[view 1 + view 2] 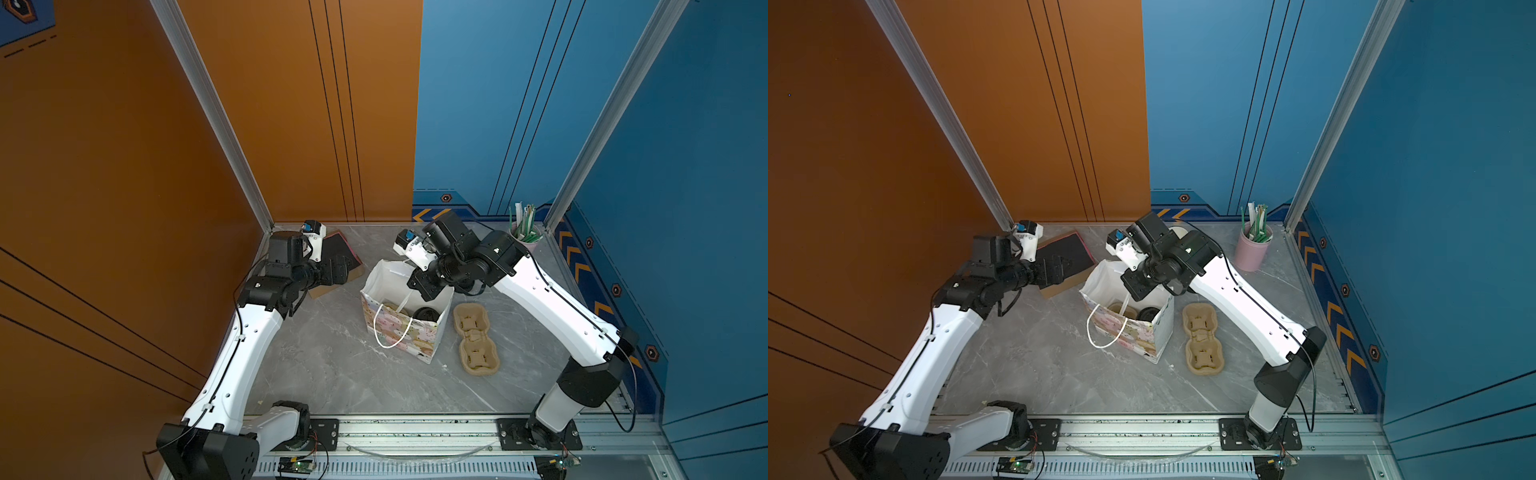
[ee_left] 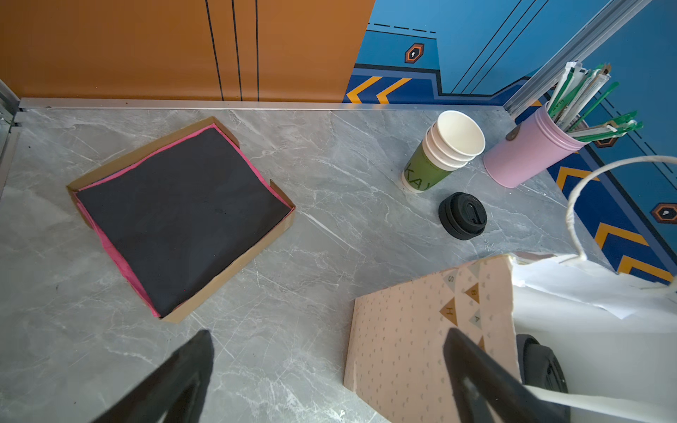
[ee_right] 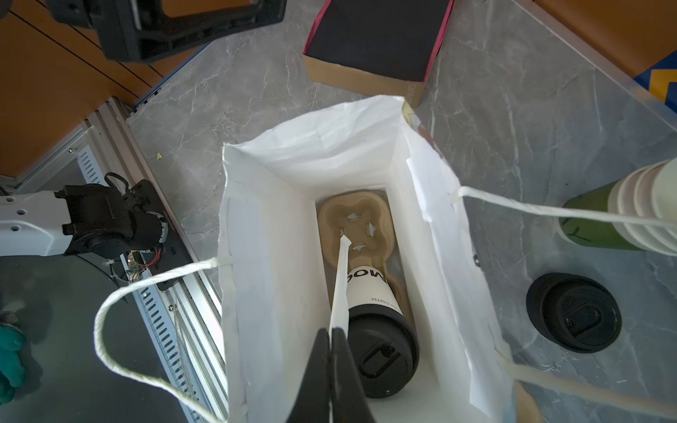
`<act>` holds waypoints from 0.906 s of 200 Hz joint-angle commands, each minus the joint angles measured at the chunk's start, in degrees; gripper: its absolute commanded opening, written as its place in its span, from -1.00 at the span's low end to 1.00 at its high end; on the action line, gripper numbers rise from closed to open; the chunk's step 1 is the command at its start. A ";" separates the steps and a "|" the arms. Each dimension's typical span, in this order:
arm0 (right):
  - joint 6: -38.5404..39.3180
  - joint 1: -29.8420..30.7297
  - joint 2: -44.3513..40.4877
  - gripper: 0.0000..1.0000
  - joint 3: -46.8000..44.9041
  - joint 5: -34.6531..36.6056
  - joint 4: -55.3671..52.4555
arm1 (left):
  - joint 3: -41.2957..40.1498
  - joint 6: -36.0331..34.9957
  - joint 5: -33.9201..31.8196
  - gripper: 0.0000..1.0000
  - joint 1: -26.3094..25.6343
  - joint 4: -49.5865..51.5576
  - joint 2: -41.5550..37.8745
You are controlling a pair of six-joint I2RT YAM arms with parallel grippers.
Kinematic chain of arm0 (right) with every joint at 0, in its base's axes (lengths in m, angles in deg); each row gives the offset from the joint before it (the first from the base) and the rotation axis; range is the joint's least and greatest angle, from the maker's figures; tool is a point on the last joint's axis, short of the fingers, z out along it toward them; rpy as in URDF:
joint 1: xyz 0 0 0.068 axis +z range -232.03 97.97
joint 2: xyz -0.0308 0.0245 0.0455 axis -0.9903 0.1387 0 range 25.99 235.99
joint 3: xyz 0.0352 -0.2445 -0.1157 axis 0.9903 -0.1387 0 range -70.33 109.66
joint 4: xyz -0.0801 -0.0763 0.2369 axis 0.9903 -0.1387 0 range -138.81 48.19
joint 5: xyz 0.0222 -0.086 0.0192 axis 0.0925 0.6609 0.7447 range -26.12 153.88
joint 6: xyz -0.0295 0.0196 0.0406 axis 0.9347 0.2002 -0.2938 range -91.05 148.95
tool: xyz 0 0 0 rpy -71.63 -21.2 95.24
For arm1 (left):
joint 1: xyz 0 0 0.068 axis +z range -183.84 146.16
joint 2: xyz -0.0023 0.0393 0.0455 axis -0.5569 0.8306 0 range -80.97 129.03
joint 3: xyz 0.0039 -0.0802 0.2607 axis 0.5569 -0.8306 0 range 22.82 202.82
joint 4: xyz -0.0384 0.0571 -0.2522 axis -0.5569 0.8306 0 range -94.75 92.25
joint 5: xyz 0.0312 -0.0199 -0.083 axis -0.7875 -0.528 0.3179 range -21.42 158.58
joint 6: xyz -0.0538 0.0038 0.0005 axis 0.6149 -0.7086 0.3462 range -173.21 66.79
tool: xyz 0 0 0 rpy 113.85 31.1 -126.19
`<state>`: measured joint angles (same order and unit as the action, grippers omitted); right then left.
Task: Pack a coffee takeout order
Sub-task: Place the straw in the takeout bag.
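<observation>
While the right gripper (image 3: 331, 331) is clamped on the upper end of the white-wrapped straw (image 3: 340, 285), we see the straw slanting down inside the open paper bag (image 3: 293, 164). Its lower tip reaches the empty pocket of the pulp carrier (image 3: 353, 216) on the bag's floor; whether it touches we cannot tell. The whitish cup (image 3: 370, 289) sits in the carrier's other pocket, inside the bag, with its black lid (image 3: 381, 351) on, and the straw runs just beside the cup's wall. Our left gripper (image 2: 328, 335) hangs with its jaws spread wide and nothing between them, above the grey table (image 2: 329, 175) between the bag and the cardboard tray (image 2: 238, 269). The black napkin (image 2: 179, 219) lies on top in that tray, well apart from the bag, with pink napkins (image 2: 110, 252) showing along its edges. Beyond the bag stand a stack of lidless cups (image 2: 450, 146) with a green one at the bottom, a loose lid (image 2: 462, 216) near it, and a pink holder (image 2: 527, 154) full of straws. In both top views a second carrier (image 1: 473, 332) lies on the table just beside the bag, on the right arm's side.
</observation>
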<state>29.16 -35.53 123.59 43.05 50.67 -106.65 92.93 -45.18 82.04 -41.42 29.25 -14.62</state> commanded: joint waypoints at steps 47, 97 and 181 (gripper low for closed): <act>-0.03 0.51 4.59 -0.54 -0.29 1.06 1.66 | -1.11 0.82 -2.94 0.96 -0.09 -0.49 0.76; -0.82 0.70 2.44 0.22 3.69 1.90 2.79 | -2.08 3.30 -7.59 0.96 2.03 -0.40 1.52; -2.69 -1.29 -10.40 0.81 -9.28 7.41 16.48 | 0.18 15.93 -9.83 0.98 11.78 -0.56 13.10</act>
<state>27.74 -35.59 116.77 37.58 55.74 -96.68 91.29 -34.77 73.47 -31.82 29.03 -5.13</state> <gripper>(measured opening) 0.875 0.982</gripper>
